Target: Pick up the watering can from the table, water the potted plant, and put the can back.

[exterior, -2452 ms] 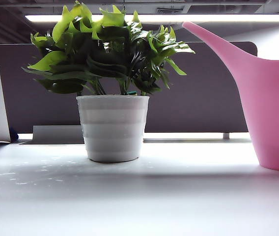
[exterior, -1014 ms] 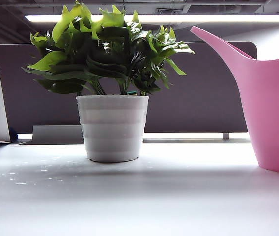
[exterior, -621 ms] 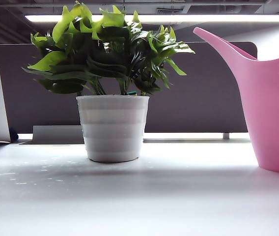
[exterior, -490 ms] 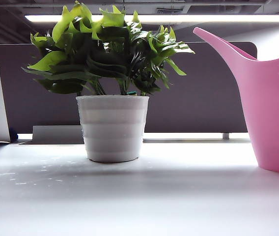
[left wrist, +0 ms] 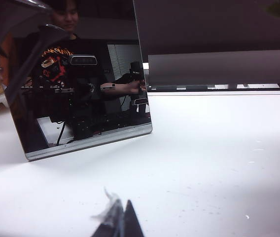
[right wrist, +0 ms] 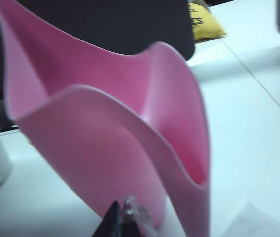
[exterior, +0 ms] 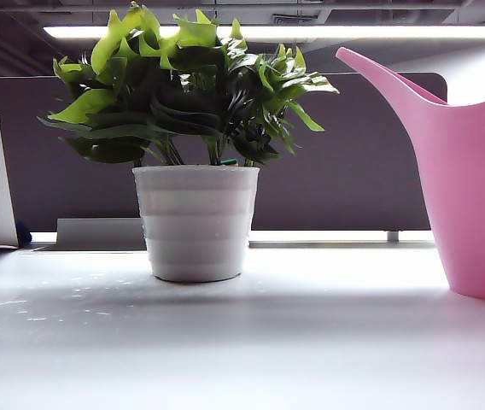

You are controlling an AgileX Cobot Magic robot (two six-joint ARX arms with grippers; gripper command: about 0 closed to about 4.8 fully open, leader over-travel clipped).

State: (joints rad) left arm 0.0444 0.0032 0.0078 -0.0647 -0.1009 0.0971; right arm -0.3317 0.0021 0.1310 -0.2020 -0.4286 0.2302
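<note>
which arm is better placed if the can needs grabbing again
Right. Its end effector sits shut right next to the pink watering can, which stands on the table right of the potted plant. The left end effector is shut too, facing a propped dark screen, no can in view.

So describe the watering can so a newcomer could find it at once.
Start at the white table in the exterior view and find the plant in its white ribbed pot near the middle. To its right, apart from the pot, stands the can. It is the only pink thing there, taller than the pot, its long tapering spout rising toward the leaves.
</note>
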